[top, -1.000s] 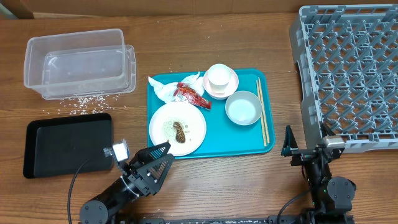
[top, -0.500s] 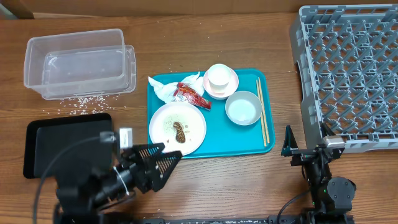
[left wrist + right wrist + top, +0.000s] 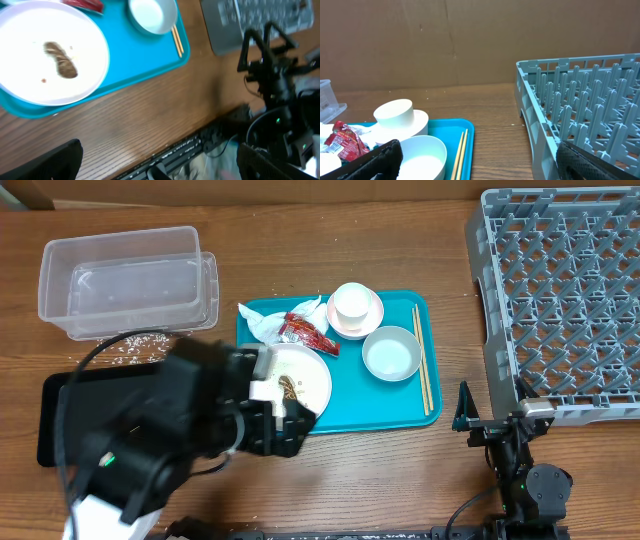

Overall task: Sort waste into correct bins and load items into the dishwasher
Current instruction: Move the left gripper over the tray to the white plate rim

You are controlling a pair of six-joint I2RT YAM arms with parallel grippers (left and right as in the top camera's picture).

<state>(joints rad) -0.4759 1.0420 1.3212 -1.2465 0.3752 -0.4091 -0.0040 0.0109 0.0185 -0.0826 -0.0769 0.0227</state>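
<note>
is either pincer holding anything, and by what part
Nothing is held. The left pincer is open and empty near the white plate; the right pincer is open and empty too.

Bright even light, soft shadows; left-wrist view blurred, perhaps by motion.

Dishes and waste in the middle, rack to the right.
A white plate [image 3: 312, 380] bearing a brown scrap [image 3: 289, 391] lies on the teal tray [image 3: 350, 402] with a crumpled napkin [image 3: 262, 323], a red wrapper [image 3: 306, 331], a cup [image 3: 350, 302] upright on its saucer [image 3: 375, 314], an empty bowl [image 3: 390, 353] and chopsticks [image 3: 422, 360] along the right edge. Rice [image 3: 135, 343] is scattered beside the clear tub [image 3: 125, 280], and the black tray [image 3: 55, 410] lies near, partly hidden. The grey rack [image 3: 560, 300] is empty.
</note>
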